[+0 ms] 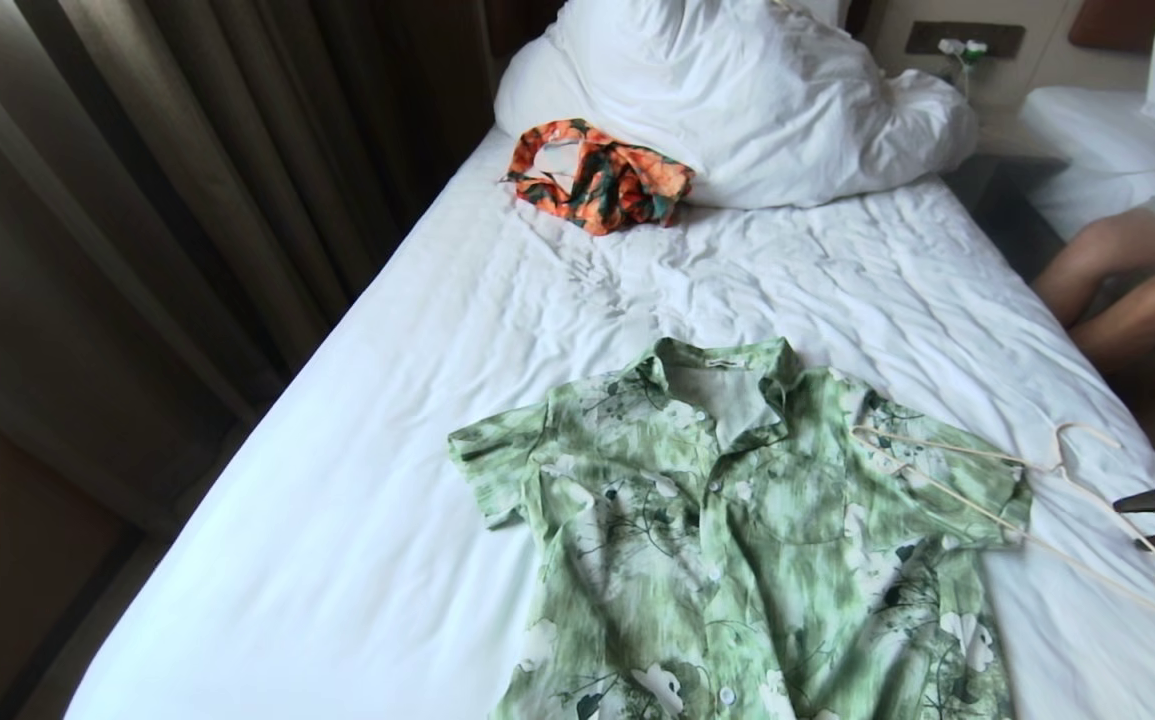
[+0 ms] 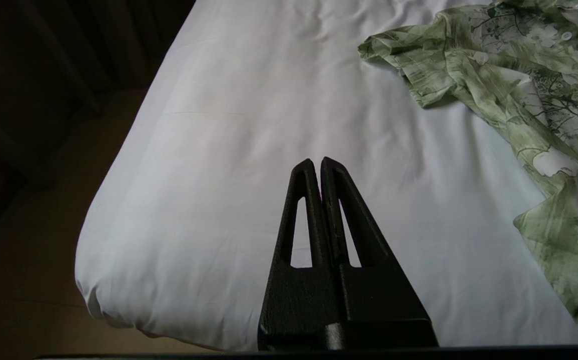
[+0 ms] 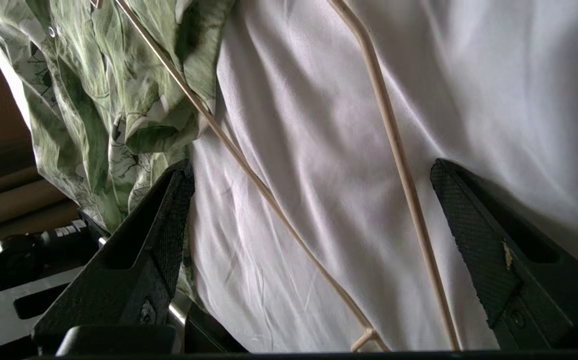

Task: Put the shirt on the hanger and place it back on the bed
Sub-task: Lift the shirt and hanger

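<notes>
Two spread fingers (image 3: 168,210) astride hanger (image 3: 394,150)

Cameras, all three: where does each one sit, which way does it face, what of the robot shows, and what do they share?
Head view: high on the robot, looking forward and down along the bed at the shirt and hanger; the right gripper enters at the right edge.
Left wrist view: behind the shut left gripper, above bare sheet by the shirt's sleeve.
Right wrist view: behind the open right gripper, its fingers either side of the hanger's rods.
Shared: the shirt appears in all three; the hanger in head and right wrist views.
</notes>
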Tool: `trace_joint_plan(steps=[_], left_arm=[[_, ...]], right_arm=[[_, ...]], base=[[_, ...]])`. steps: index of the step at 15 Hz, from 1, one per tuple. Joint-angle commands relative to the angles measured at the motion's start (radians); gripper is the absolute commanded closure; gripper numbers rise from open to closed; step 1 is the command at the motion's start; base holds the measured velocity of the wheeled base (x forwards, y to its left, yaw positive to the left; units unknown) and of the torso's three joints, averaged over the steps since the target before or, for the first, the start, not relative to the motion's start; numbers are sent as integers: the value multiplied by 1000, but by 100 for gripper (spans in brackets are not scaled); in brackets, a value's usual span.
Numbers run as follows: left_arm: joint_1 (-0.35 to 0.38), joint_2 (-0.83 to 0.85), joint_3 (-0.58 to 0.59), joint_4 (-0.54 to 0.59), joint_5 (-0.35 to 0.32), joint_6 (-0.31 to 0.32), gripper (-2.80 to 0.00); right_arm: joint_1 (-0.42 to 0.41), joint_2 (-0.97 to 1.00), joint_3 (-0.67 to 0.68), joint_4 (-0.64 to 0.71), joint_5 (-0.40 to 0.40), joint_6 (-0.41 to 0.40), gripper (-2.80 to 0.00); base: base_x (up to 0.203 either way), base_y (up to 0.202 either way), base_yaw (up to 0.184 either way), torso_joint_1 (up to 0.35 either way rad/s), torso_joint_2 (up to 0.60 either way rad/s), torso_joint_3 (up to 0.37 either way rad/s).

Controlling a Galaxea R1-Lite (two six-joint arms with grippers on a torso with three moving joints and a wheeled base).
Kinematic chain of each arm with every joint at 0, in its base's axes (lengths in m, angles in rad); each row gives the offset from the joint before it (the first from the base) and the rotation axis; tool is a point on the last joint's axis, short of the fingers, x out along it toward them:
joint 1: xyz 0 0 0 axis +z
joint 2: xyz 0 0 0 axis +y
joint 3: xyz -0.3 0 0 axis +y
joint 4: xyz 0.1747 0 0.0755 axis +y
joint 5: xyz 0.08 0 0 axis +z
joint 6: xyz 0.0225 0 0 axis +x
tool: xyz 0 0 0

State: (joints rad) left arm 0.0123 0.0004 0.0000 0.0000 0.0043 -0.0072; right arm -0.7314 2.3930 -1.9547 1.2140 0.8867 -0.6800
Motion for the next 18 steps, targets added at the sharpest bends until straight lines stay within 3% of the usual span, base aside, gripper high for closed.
trace_joint_plan(steps=[1, 5, 18], left_arm=[[0, -2, 2, 0, 0, 0, 0], [-1, -2, 2, 0, 0, 0, 0], [0, -2, 2, 0, 0, 0, 0]], right_arm=[[12, 18, 0, -4, 13, -5, -280], [46, 27, 10, -2, 111, -5, -280], [113, 69, 67, -2, 113, -30, -280]], base=[[0, 0, 0, 0, 0, 0], [0, 0, 0, 0, 0, 0], [0, 0, 0, 0, 0, 0]])
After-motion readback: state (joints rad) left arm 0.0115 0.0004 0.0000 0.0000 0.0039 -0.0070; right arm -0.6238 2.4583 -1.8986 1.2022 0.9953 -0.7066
